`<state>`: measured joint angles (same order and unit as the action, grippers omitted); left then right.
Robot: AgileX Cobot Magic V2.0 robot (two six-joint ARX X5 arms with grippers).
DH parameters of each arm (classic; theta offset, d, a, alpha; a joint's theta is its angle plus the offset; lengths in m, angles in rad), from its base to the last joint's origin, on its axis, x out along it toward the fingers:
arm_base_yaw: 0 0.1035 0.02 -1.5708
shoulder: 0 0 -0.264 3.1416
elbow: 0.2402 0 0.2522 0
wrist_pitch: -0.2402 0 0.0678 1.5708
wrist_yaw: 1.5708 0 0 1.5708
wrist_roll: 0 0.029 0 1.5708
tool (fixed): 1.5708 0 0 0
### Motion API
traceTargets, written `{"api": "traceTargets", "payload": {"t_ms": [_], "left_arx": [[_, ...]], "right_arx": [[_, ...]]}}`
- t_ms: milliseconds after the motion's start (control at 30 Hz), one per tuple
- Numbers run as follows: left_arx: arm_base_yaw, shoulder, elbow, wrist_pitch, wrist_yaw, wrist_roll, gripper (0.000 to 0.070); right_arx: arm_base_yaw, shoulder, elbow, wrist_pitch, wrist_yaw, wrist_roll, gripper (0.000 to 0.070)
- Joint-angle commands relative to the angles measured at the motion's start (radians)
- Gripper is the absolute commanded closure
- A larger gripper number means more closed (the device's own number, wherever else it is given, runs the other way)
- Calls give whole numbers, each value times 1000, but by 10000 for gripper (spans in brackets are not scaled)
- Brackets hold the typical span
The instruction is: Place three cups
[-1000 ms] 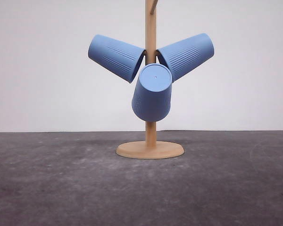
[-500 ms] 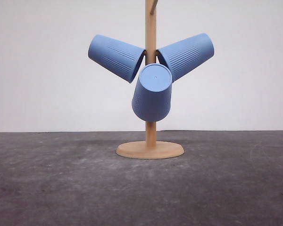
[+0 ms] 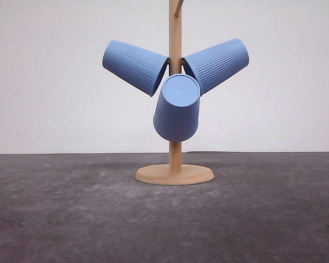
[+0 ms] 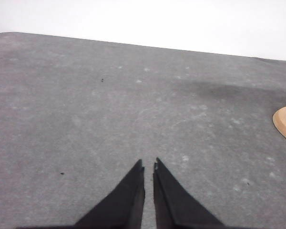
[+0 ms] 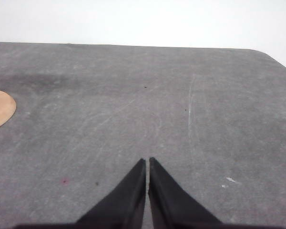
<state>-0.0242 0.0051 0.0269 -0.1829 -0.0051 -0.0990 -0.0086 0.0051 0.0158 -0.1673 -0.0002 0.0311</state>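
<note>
Three cups on wooden rack: likely light, rigid; grasp ribbed sides. Left pincer, right pincer closed, empty.

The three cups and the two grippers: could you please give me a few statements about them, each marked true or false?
1. All three cups hang on the wooden stand. True: the left cup, the right cup and the front cup are all on it.
2. The front cup shows its open mouth to the camera. False: its flat base faces the camera.
3. The left gripper holds a cup. False: it is shut on nothing, above the dark table.
4. The right gripper is shut. True.
5. One cup stands upright on the table. False: none rests there.
</note>
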Motion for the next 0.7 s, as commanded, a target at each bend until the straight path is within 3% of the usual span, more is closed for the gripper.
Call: {"api": "traceTargets", "payload": {"t_ms": [0,667], "left_arx": [[0,-2,-14,-5,-3,-8,689],[0,-2,-14,-5,-3,-8,689]], "right_arx": [[-2,-2,-5,13,1,11,692],[-2,-2,-5,13,1,11,692]]}}
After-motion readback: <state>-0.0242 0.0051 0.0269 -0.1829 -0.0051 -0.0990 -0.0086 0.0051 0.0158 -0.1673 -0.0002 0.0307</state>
